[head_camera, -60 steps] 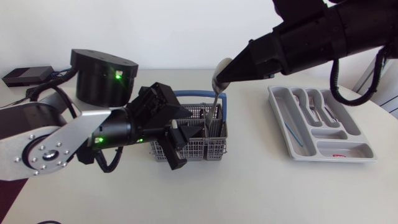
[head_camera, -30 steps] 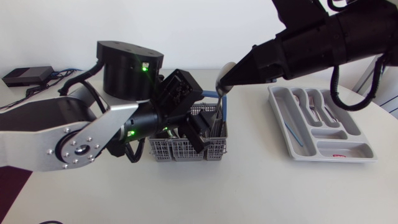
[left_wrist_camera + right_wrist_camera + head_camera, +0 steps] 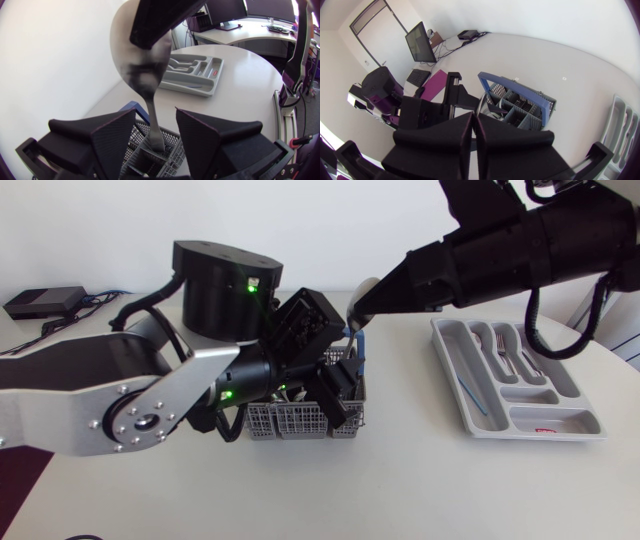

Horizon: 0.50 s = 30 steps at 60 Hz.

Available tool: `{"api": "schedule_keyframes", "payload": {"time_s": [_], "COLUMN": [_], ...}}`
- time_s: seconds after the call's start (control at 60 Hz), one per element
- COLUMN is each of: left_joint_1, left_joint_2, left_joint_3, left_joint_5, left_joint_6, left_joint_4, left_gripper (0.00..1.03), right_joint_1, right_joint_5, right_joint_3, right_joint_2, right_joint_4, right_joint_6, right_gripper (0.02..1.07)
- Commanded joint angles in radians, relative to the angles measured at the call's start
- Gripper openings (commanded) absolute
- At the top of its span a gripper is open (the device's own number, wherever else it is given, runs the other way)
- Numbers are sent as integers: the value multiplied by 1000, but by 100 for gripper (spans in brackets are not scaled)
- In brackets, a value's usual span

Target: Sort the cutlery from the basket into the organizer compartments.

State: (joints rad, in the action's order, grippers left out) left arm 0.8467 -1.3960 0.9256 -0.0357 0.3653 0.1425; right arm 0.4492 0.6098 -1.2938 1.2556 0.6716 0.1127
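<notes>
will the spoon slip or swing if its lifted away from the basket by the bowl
Probably stiff: the spoon looks like metal, its handle straight. Likely slippery: the right hand pinches only the smooth, curved bowl. It may swing, since the long handle hangs free above the basket.

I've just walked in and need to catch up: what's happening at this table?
The right claw is shut on a spoon by its bowl, holding it upright with the handle end above the basket. The left claw hangs open over the basket, fingers either side of the handle. The organizer nearby already holds some cutlery.
</notes>
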Motion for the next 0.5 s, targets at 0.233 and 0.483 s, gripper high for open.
{"api": "schedule_keyframes", "payload": {"time_s": [0.233, 0.483], "left_joint_1": [5, -1], "left_joint_2": [-21, -20], "left_joint_3": [24, 18], "left_joint_5": [-44, -49], "left_joint_6": [-35, -54], "left_joint_4": [75, 95], "left_gripper": [32, 14], "right_joint_1": [-15, -15], "right_joint_5": [16, 18], "right_joint_3": [37, 39], "right_joint_2": [-15, -16], "right_joint_4": [-26, -29], "right_joint_6": [44, 45], "right_gripper": [8, 8]}}
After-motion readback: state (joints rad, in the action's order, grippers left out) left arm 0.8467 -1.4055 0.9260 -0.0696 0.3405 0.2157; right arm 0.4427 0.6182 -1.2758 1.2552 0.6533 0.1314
